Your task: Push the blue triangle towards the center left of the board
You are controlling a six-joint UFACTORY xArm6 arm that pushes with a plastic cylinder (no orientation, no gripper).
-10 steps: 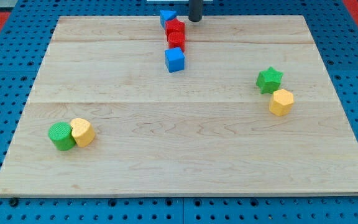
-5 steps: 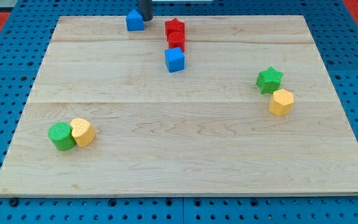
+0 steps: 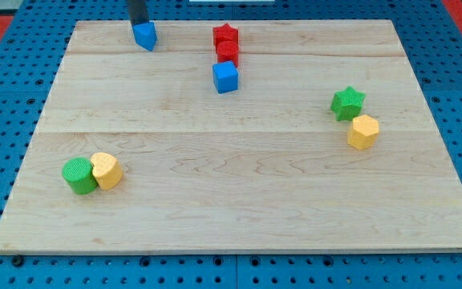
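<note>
The rod is cut off by the view's top edge; my tip (image 3: 138,24) sits just behind the blue triangle (image 3: 144,35), and whether they touch cannot be told.

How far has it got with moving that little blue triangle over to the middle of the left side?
Done: the blue triangle sits apart from the red star and blue cube, well to their left. In hand: my tip sits right at the triangle's upper-left edge. Left: the triangle is at the board's top, so it must travel down and left to the middle-left.

red star (image 3: 226,34), blue cube (image 3: 225,77)
</note>
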